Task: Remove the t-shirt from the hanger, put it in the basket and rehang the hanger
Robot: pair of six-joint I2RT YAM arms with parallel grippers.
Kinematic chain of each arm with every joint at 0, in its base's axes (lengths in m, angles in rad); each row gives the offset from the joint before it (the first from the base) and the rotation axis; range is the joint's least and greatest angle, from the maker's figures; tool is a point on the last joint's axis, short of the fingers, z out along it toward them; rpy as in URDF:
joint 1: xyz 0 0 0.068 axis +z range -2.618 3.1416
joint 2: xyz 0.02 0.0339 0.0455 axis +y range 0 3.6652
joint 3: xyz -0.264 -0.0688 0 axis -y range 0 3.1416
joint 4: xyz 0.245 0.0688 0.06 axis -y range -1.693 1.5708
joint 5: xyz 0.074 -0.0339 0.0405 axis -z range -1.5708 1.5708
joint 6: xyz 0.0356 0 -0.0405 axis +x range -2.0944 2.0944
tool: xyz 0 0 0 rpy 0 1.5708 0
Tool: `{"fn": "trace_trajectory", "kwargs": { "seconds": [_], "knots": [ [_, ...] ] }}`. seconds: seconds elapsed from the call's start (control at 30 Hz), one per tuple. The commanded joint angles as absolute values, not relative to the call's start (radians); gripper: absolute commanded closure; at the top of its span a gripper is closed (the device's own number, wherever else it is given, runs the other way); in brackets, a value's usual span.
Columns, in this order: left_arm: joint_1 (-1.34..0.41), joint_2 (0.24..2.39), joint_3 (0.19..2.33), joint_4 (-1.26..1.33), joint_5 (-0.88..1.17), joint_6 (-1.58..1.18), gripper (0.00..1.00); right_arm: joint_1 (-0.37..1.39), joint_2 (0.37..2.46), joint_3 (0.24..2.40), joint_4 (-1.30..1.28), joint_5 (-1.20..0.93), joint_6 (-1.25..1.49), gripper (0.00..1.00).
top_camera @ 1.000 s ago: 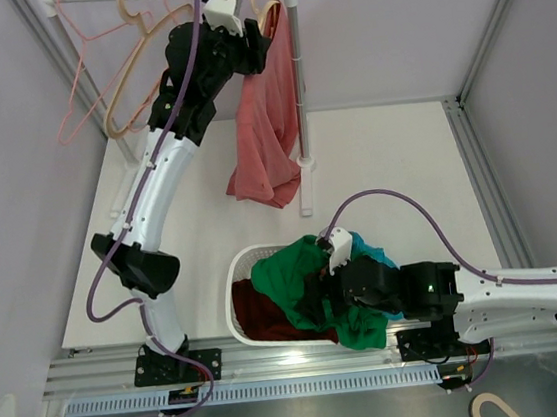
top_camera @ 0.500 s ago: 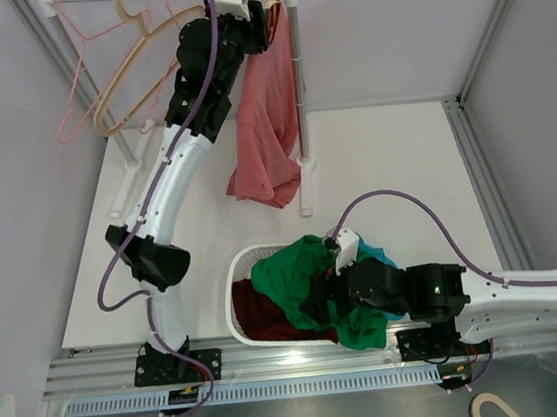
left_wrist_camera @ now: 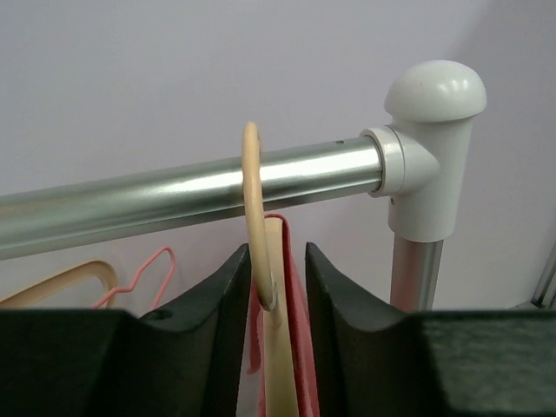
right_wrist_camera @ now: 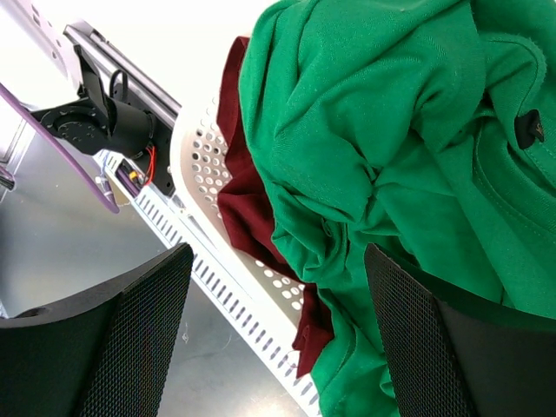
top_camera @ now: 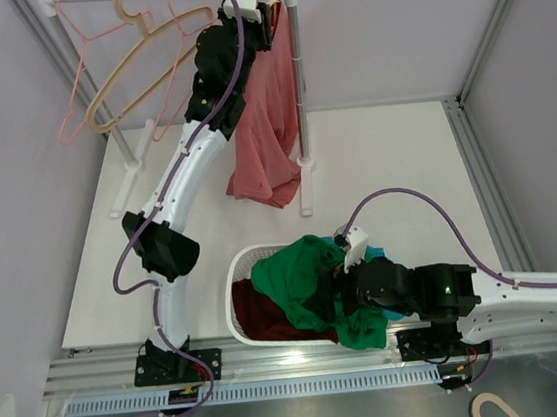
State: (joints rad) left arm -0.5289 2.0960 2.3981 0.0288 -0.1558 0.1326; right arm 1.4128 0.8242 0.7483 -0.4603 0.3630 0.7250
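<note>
Up high, left claw point(left_wrist_camera: 278, 261) straddling hanger point(left_wrist_camera: 251, 191) neck, t-shirt point(top_camera: 270, 119) hanging

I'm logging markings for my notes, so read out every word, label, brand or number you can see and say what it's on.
No readable text in any view.
The dark tag on the green shirt: too small to read.
The rail, hanger and basket: no markings visible.
</note>
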Motion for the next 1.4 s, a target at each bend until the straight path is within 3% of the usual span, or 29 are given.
{"fn": "trace_trajectory", "kwargs": {
  "seconds": [0.0,0.03,0.13,0.5,0.7,0.87,1.03,1.17,1.37],
  "knots": [
    [-0.532,2.109,2.441,0.13,-0.164,0.167,0.67,1.42,0.799,0.738,-0.453,0.402,0.75,0.15],
    [-0.532,2.111,2.444,0.132,-0.161,0.169,0.85,1.42,0.799,0.738,-0.454,0.402,0.75,0.15],
    [-0.526,2.109,2.457,0.117,-0.149,0.16,0.99,1.42,0.801,0.736,-0.451,0.402,0.752,0.15],
    [-0.528,1.967,2.419,0.035,-0.155,0.179,0.99,1.42,0.848,0.741,-0.403,0.376,0.729,0.15],
    [-0.538,1.818,2.384,-0.08,-0.254,0.152,0.99,1.42,0.861,0.75,-0.385,0.38,0.695,0.15],
    [-0.551,1.584,2.033,-0.029,-0.379,0.107,0.99,1.42,0.876,0.798,-0.373,0.416,0.614,0.14],
    [-0.569,1.496,1.933,-0.139,-0.468,0.028,0.99,1.411,0.922,0.897,-0.367,0.465,0.502,0.04],
    [-0.63,1.44,1.841,-0.135,-0.605,0.027,0.99,1.407,0.945,0.953,-0.26,0.463,0.402,0.01],
    [-0.765,1.473,1.824,-0.055,-1.055,0.09,0.99,1.427,0.982,0.928,0.065,0.4,0.232,0.01]
  ]
}}
